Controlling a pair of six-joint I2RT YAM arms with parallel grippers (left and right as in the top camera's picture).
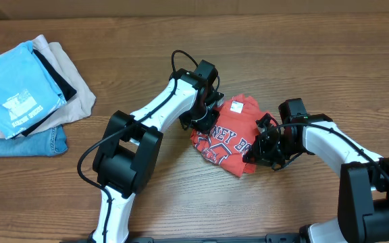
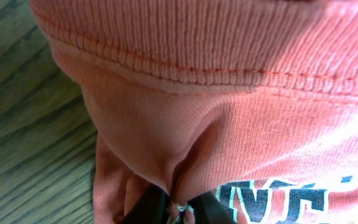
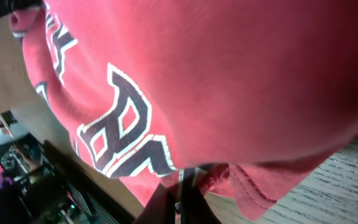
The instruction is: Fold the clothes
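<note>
Two grippers of mine pinch a crumpled red T-shirt (image 1: 225,138) at mid-table, one on each side.
My left gripper (image 1: 203,120) is clamped on a gathered pucker of cloth just below a stitched seam at the shirt's left edge. My right gripper (image 1: 258,145) nips the fabric near the hem on the opposite side, its fingers pressed close together with cloth between them. The T-shirt lies bunched on the wooden table (image 1: 282,40) between my two arms, print side up. White-edged dark block letters curve across the coral cotton, and a white tag (image 1: 235,106) shows near the top edge. Well apart, at the table's far left, sits a stack of folded clothing: a light blue shirt (image 1: 19,91) with white print on top, a black garment (image 1: 56,77) and a beige garment (image 1: 69,98) beneath, and denim (image 1: 32,143) at the bottom.
</note>
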